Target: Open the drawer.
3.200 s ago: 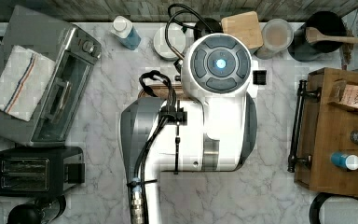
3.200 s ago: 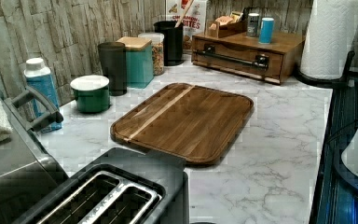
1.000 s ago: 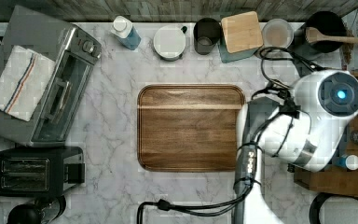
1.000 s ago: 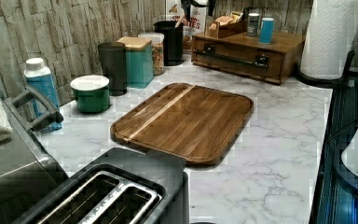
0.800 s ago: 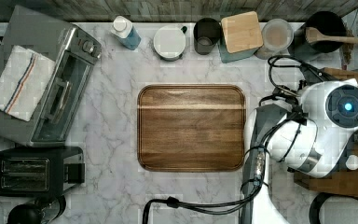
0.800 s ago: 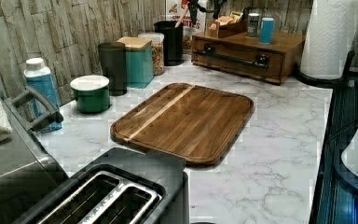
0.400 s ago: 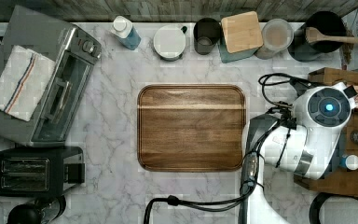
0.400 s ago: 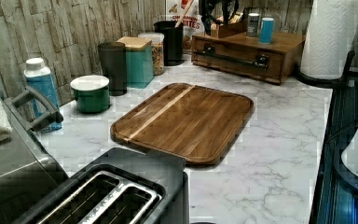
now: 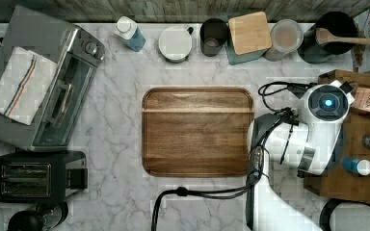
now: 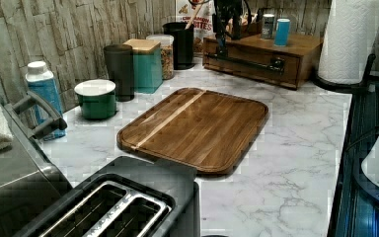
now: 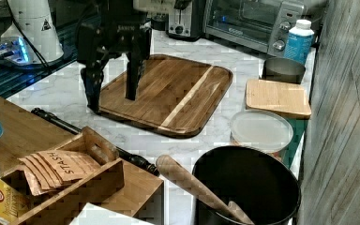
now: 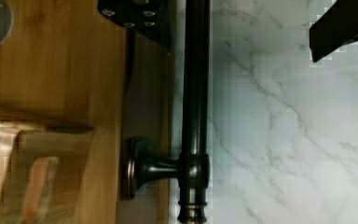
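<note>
Moved: since the frames 3.2 s ago the arm (image 9: 318,130) has swung off the board (image 9: 197,131) to the top view's right; the gripper (image 11: 111,96) now hangs over the handle (image 12: 195,93).
Gripper: parted — in the wrist view one finger (image 12: 142,18) sits over the wooden side of the bar and the other finger (image 12: 340,25) over the marble side, the bar between them, nothing gripped.
Drawer: the drawer (image 10: 256,61) is in the wooden box at the far end of the counter in the left view; its front looks flush with the box, so not pulled out.
Handle: long dark bar running across the drawer front, held off the wood by a round post (image 12: 144,170) near one end.
Box top: a blue bottle (image 10: 282,31) and a second small jar (image 10: 267,25) stand on it; a tea-bag tray (image 11: 58,178) sits there too.
Board: dark, rounded corners, flat on the marble mid-counter — near the box, apart from it.
Back row: canisters and a black pot (image 11: 246,187) with a wooden spoon (image 11: 197,187) along the wall.
</note>
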Robot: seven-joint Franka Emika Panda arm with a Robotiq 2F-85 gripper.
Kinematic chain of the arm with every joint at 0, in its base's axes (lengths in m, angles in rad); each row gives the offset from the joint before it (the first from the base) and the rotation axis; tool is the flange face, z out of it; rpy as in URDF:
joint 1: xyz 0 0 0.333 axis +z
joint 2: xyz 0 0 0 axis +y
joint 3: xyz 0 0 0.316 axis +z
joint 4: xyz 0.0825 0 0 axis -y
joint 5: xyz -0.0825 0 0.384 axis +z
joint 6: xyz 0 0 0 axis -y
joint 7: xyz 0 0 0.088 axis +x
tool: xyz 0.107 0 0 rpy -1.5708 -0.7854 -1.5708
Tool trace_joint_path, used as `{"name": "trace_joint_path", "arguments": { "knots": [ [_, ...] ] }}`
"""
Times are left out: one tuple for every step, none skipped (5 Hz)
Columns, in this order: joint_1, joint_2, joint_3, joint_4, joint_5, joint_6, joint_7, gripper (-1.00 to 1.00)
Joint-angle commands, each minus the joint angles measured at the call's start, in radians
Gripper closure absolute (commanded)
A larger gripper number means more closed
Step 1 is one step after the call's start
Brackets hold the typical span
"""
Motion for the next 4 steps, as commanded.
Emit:
{"name": "trace_joint_path", "arguments": {
  "knots": [
    [0.006, -0.016, -0.096, -0.038, 0.003, 0.115, 0.086, -1.00],
    [-0.039, 0.001, -0.063, -0.050, 0.026, 0.134, 0.092, -1.00],
    [-0.067, 0.023, -0.060, -0.056, 0.073, 0.186, 0.073, -1.00],
    [-0.093, 0.065, -0.043, -0.058, 0.137, 0.223, 0.035, -1.00]
  ]
}}
